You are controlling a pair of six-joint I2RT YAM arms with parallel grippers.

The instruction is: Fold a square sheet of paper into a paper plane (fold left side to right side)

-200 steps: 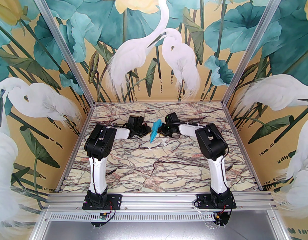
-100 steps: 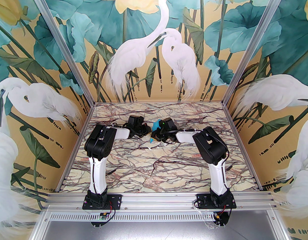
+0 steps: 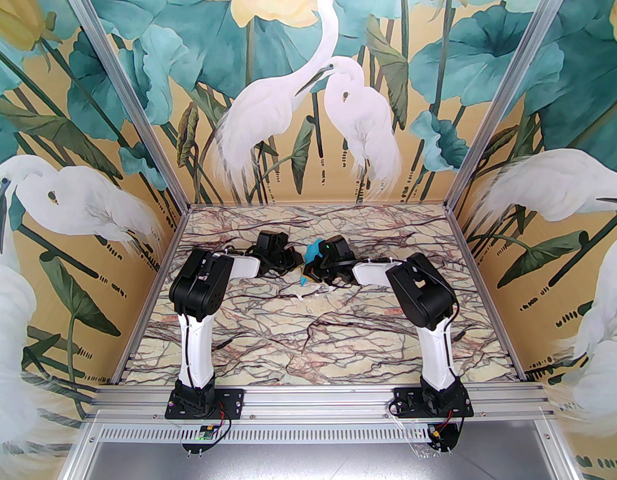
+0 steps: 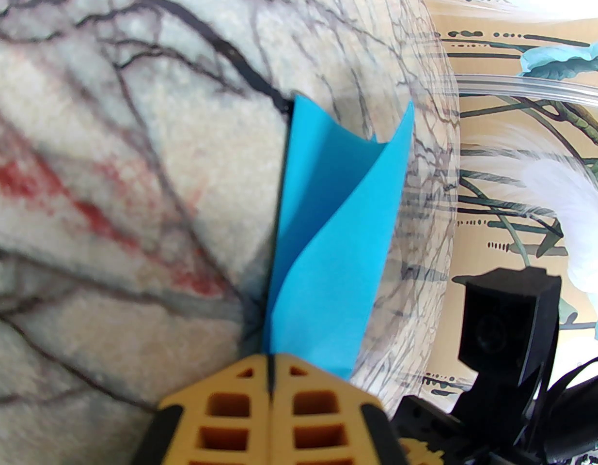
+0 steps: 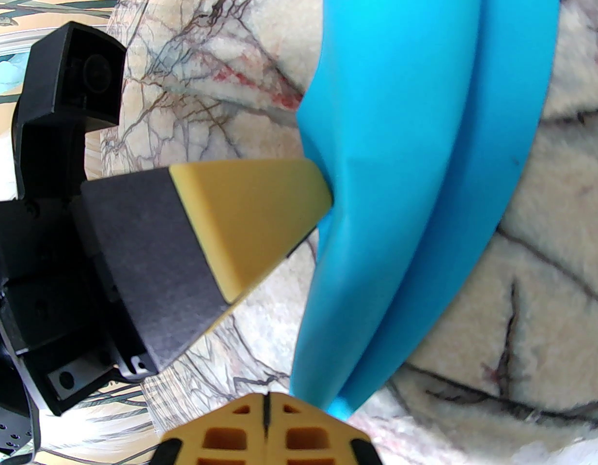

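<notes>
item: paper plane [image 3: 312, 254] [image 4: 328, 240] [image 5: 415, 162], bright cyan-blue, slim creased dart
state: folded, layers bowed and splayed apart at the tail
pose: on edge, tilted, point toward near-left, tail far
location: centre of table [image 3: 308, 328], far half

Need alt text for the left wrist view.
The left gripper, fingers shut, pinches the near end of the paper plane, a bright blue folded sheet whose layers fan apart away from the camera. Under it lies the marble-patterned table, and the right arm's black wrist camera stands at the lower right.
</notes>
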